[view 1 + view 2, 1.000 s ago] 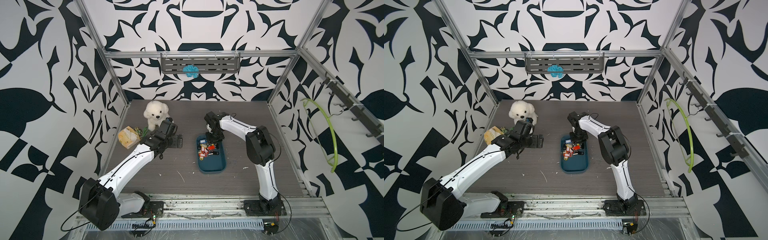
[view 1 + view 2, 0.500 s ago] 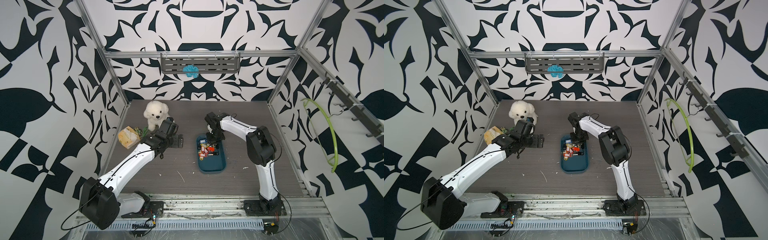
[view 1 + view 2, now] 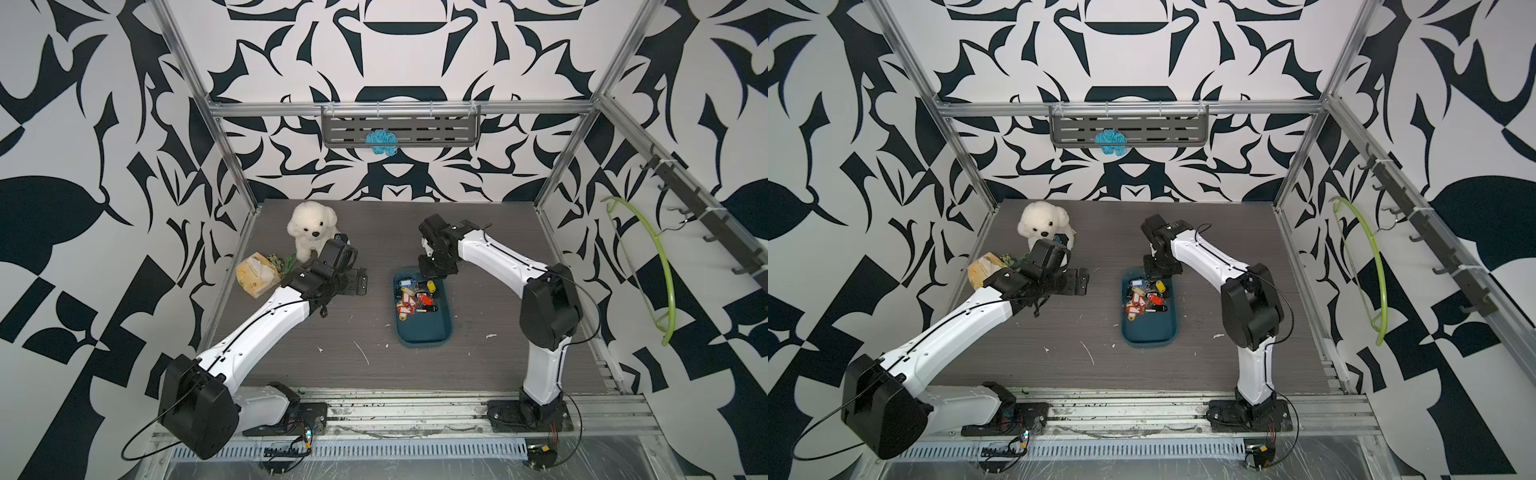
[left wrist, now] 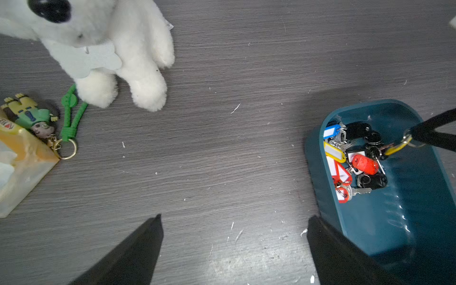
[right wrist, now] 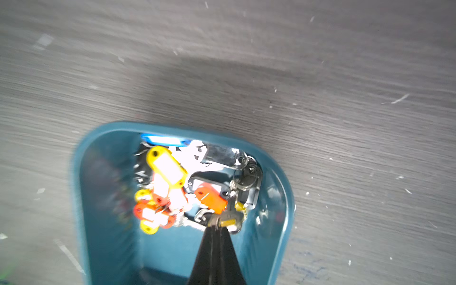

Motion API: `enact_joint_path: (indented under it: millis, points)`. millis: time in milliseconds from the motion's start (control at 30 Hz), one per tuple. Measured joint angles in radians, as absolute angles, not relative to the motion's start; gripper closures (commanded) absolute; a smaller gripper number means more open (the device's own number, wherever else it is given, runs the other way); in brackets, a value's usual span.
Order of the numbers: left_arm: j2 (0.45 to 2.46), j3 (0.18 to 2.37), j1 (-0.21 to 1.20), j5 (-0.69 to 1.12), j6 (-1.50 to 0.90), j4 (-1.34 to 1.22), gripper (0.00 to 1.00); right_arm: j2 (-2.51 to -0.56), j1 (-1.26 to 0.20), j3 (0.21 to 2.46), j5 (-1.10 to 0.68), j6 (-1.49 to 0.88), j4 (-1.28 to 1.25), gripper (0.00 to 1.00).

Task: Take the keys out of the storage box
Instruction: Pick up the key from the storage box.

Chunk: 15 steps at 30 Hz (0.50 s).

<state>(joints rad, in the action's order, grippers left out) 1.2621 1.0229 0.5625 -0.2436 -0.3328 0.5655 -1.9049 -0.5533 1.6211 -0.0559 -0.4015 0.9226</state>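
Observation:
The storage box [image 3: 422, 332] [image 3: 1150, 328] is a dark teal tray at mid-table. The keys [image 3: 415, 297] [image 3: 1144, 301] lie heaped in its far half, with red, yellow, blue and white tags and black fobs [image 4: 352, 158] [image 5: 167, 187]. My right gripper [image 3: 429, 279] [image 5: 217, 223] reaches into the box's far end and is shut on the ring of a yellow-tagged key [image 4: 397, 148]. That key slants from the heap up to the fingertips [image 4: 424, 134]. My left gripper [image 3: 353, 280] [image 4: 234, 218] hangs open over bare table left of the box, holding nothing.
A white plush dog [image 3: 309, 226] sits at the back left. Beside it lie a yellow packet [image 3: 255, 274] and a green-corded figure keychain [image 4: 71, 111]. A grey slotted shelf [image 3: 401, 126] hangs on the back wall and a green hanger [image 3: 660, 270] on the right wall.
My right gripper has shut inside the box on the yellow-tagged key. It has risen a little, while my left arm has stayed almost where it was.

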Motion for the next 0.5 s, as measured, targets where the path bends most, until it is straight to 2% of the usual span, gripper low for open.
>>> enact_joint_path:
  millis: [300,500]
  points:
    - [1.262,1.023,0.567,-0.244,-0.332,0.566,0.01,-1.809,-0.553,1.608,-0.021,-0.44,0.914,1.0]
    - [1.262,1.023,0.572,-0.244,-0.332,0.566,0.01,-1.706,-0.498,1.488,0.025,-0.498,0.875,1.0]
